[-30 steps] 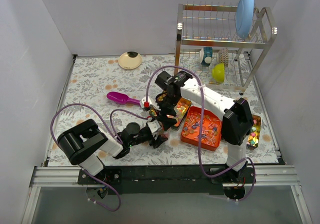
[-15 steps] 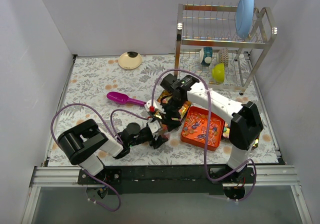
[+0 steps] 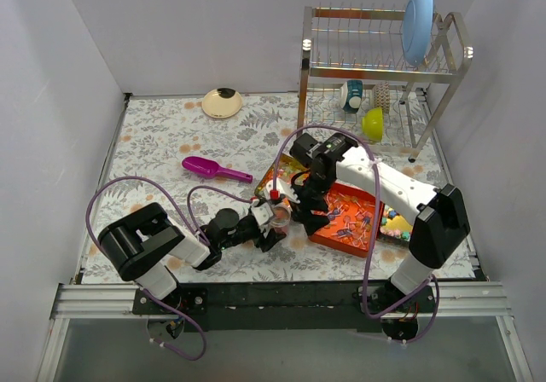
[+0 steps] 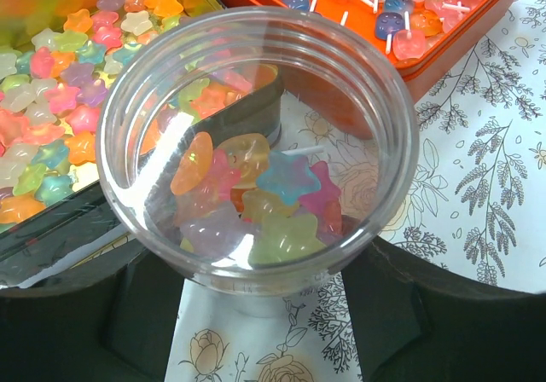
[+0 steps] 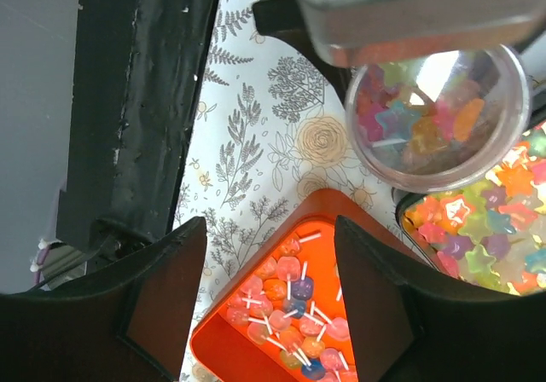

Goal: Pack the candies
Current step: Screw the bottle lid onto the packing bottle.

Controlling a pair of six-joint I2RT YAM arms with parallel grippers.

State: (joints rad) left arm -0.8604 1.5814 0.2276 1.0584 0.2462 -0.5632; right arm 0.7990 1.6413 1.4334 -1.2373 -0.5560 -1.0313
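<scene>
**Over the orange tray, the right arm stood ready to pick**

At the centre of the table, the left gripper (image 3: 270, 222) was clamped around the base of a clear jar (image 4: 386, 156). It held the jar upright, mouth up, with a shallow layer of star candies (image 4: 256, 203) and one white stick inside.

The right gripper (image 5: 270, 228) hung with its jaws spread wide and nothing between them. It pointed down at the near corner of the orange tray (image 5: 223, 341), where the stick candies (image 5: 286, 309) lay. From those jaws the jar sat just ahead and off to one side, beside the tin (image 4: 256, 101) of stars. The right arm was therefore the nearer one for any pick.

A second earlier the right gripper had hovered over the tin. It had since swung nearer and rightward onto the tray, while the left arm and jar stayed put.
</scene>
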